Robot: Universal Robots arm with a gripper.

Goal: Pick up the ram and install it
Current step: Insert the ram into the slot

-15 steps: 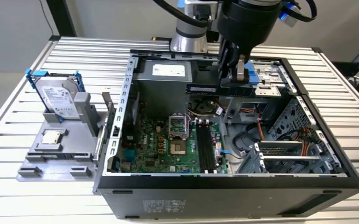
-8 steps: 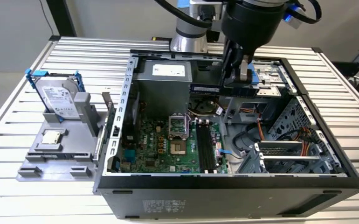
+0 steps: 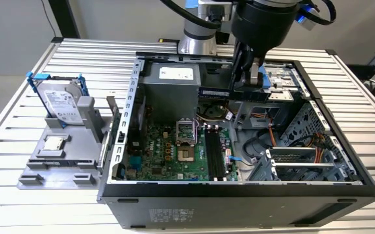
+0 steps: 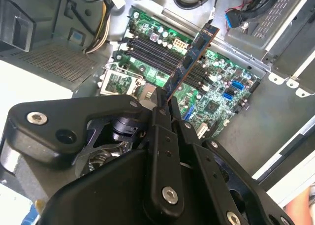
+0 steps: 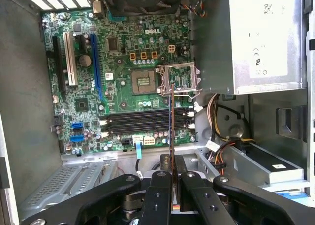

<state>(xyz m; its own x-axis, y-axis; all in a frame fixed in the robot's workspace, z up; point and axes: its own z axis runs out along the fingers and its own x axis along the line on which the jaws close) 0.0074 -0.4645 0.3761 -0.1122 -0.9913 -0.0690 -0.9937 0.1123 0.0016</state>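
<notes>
We see the gripper (image 3: 247, 89) clamped on the ram (image 3: 214, 91), its fingers (image 5: 160, 185) pinching the flat faces; the ram hangs level above the open computer case (image 3: 239, 204); its long axis runs across the exterior view, jutting from the fingers toward that view's left; it lies crosswise to the memory slots (image 5: 142, 121).

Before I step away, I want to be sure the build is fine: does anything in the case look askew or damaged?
No damage shows. The ram, shut in the fingers, hangs crosswise to the empty memory slots rather than along them, and the processor socket has its metal frame flipped open.
</notes>
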